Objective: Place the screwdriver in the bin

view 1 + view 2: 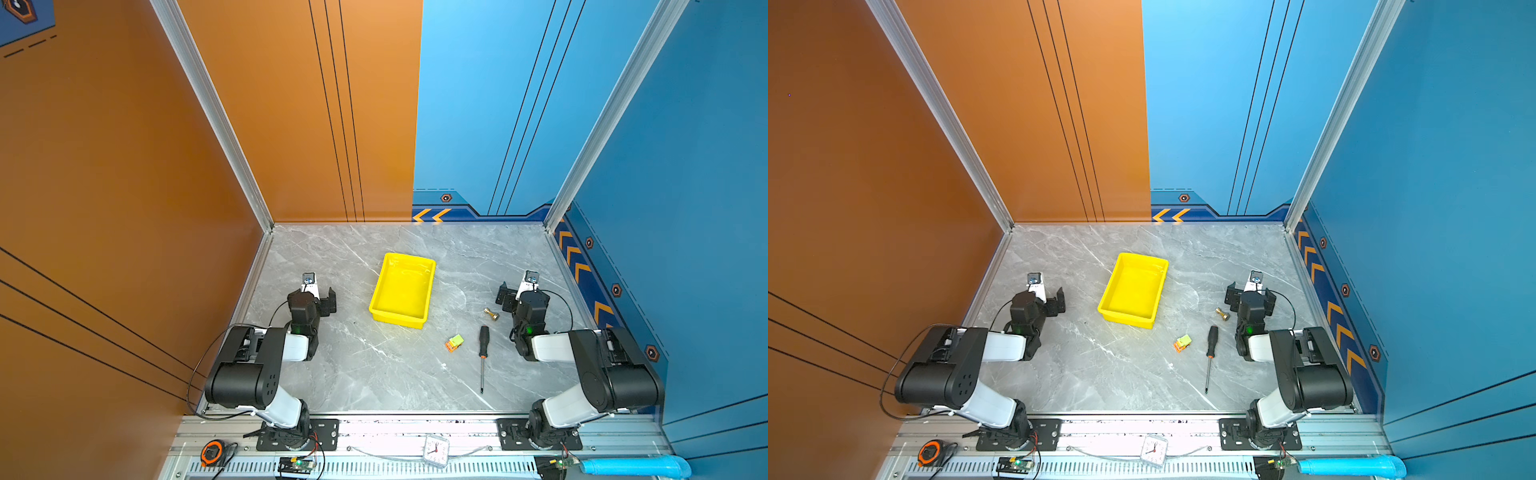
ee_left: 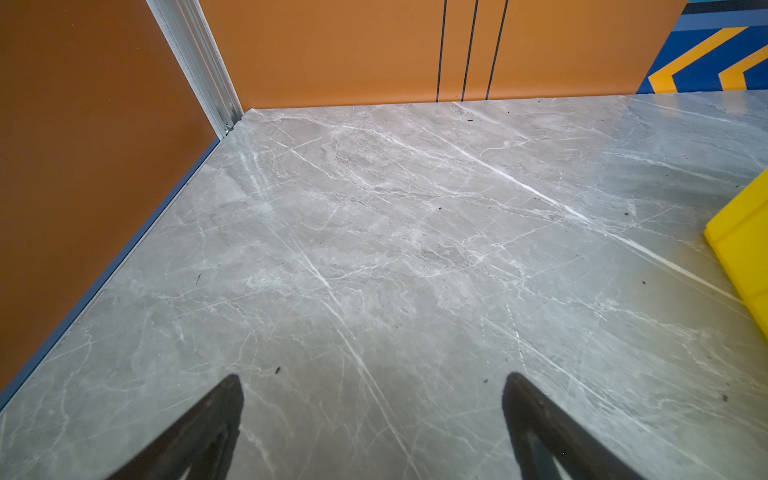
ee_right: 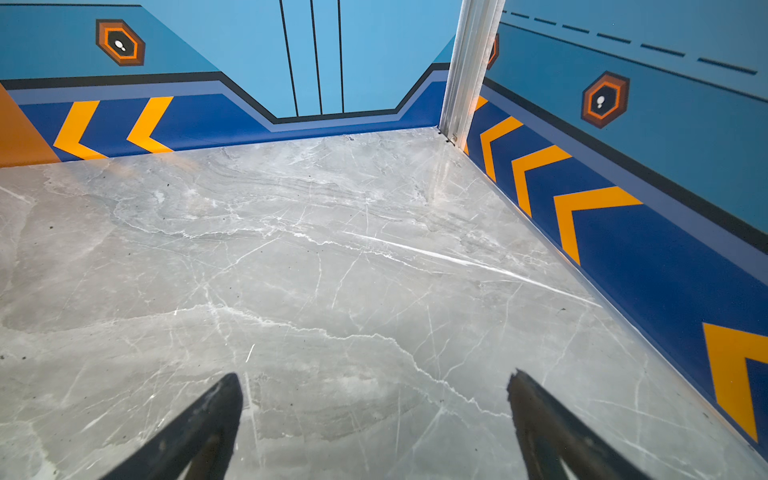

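**Desk:** Where was the screwdriver when the shutter fell?

**Photographer:** The screwdriver (image 1: 483, 359) lay flat on the grey marble table (image 1: 374, 374), on the right arm's side. Its black handle pointed to the back wall and its thin shaft to the front rail. It was not in the bin. A small orange-and-green toy block (image 1: 454, 343) sat just beside the handle, and a brass knob (image 1: 491, 314) lay near, past the handle's end. The yellow bin (image 1: 397, 320) stood empty toward the middle, well apart from the tool.

**Desk:** And the grippers?

**Photographer:** The right gripper (image 3: 376, 376) hung over bare marble beyond the knob, its jaws spread wide and holding nothing. The left gripper (image 2: 374, 378) was equally wide and empty on the bin's other side.

**Desk:** How should the pickup be done?

**Photographer:** My reading is that the right arm, being nearest, was the natural choice. It would do best to set its jaws across the tool's length and close on the handle near the orange collar. The slim shaft would likely slip or pivot in a grip. The descent needed to stay clear of the block and the knob. The tool looked about as long as the bin, so it should be lined up with the bin's long side and released low.
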